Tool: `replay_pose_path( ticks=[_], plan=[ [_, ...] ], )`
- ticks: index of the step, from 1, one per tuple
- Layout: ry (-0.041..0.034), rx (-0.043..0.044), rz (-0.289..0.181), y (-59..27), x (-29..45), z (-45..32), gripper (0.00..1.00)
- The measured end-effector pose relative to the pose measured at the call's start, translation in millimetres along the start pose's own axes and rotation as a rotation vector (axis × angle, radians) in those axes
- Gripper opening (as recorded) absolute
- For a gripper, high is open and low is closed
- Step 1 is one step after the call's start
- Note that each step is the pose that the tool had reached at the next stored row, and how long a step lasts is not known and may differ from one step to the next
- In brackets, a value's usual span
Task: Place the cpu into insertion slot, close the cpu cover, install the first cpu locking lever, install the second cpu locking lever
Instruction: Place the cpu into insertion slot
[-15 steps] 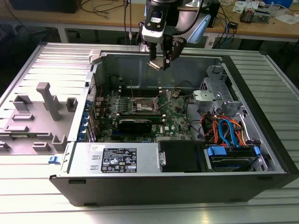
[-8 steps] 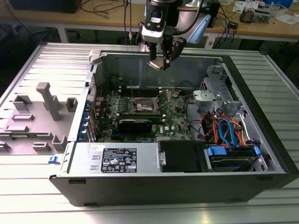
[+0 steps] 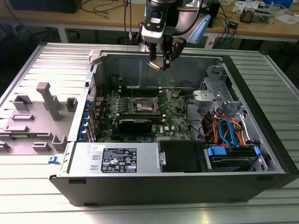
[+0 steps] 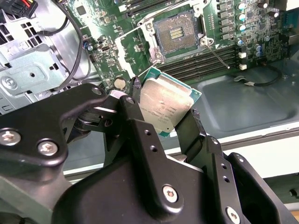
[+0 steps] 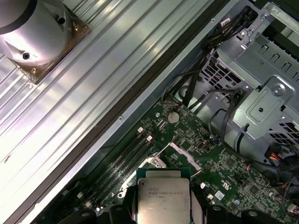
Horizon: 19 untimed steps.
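My gripper (image 3: 159, 64) hangs above the open computer case, over its far wall, shut on the cpu (image 3: 154, 66). In both wrist views the cpu (image 4: 166, 105) (image 5: 162, 198) is a flat silvery square pinched by its edges between the black fingers (image 4: 196, 135). The insertion slot (image 3: 144, 107) lies below on the green motherboard (image 3: 177, 121), uncovered, its dark pin field (image 4: 175, 32) exposed. Its thin silver cpu cover (image 5: 184, 156) appears swung up beside the socket. A thin wire locking lever (image 4: 217, 56) angles away from the socket's corner.
Long black memory slots (image 4: 205, 63) run beside the socket. A black card (image 3: 134, 124) stands near it. A silver drive cage (image 3: 210, 100), coloured cables (image 3: 224, 128) and a power supply (image 3: 117, 158) crowd the case. Grey fixture blocks (image 3: 46, 100) stand at the exterior view's left.
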State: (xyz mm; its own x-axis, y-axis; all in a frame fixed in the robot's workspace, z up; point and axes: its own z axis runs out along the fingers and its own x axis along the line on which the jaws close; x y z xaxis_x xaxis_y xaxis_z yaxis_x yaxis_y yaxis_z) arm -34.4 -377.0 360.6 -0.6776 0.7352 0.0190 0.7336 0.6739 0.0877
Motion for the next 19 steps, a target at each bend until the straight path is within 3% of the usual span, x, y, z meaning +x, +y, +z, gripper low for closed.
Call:
replay_pose_path(
  ticks=[11, 19],
  plan=[
    [-0.0008, 0.0002, 0.006, -1.9, -1.6, 0.9, 0.55],
    [-0.0056, -0.0009, 0.062, -2.0, -1.6, 2.0, 0.55]
  ],
)
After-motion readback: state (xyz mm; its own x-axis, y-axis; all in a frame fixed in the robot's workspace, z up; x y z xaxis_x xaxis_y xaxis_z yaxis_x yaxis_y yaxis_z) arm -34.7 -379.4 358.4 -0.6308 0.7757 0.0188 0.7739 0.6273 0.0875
